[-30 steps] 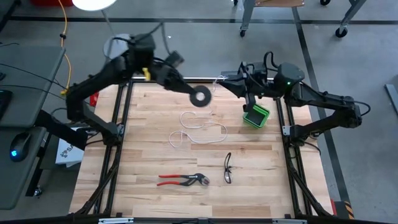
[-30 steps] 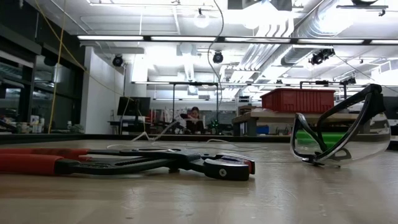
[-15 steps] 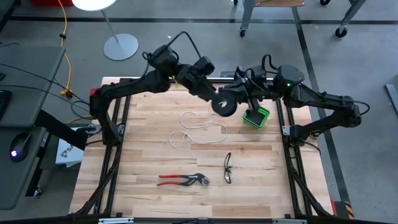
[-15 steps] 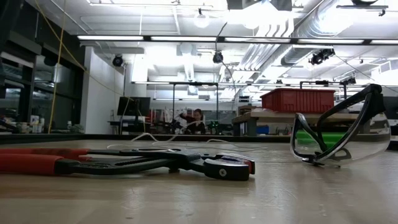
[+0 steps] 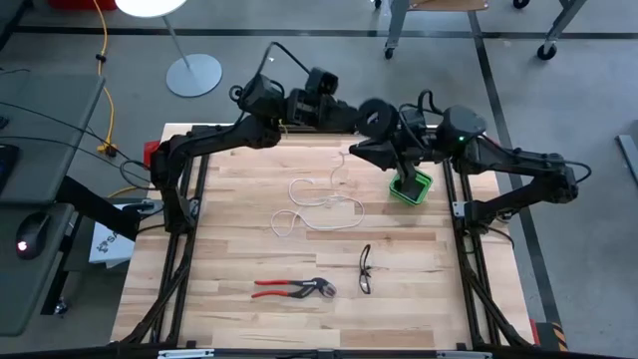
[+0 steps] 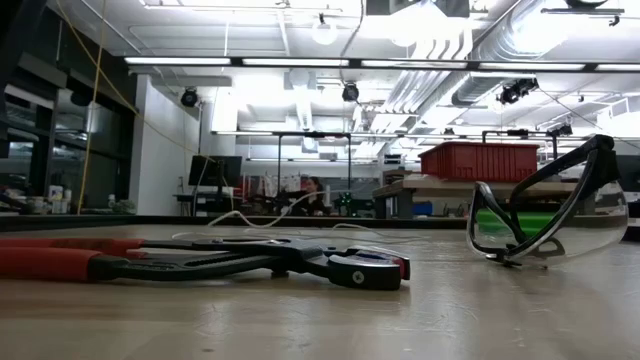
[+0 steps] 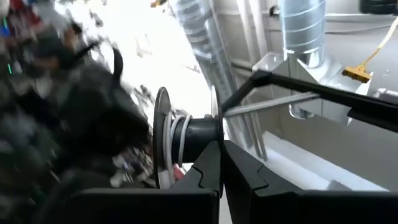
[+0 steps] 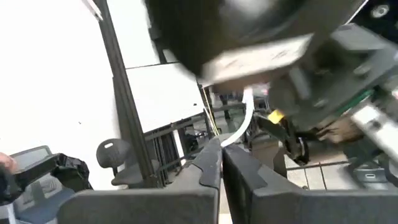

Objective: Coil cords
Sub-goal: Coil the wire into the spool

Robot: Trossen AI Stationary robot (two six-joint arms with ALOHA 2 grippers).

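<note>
my left claw [image 7: 222, 163] is clamped on the spool [image 5: 375, 116], my right claw [image 8: 221, 163] pinches the cord [image 5: 317, 204] at the desk's far side; winding underway, next another turn.

two dark, jointed arms with looping black cables; a green light glows on the right arm [image 5: 461, 139].

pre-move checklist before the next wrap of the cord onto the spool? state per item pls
1. Left gripper shut on the black spool: ok.
2. White cord already has turns on the spool, per left wrist view: ok.
3. Right gripper shut on the cord's raised part: ok.
4. Slack on the table free of knots: cannot tell; loops overlap.
5. Pliers, safety glasses apart from the cord: ok.
6. Green box clear of the right arm: ok.
</note>
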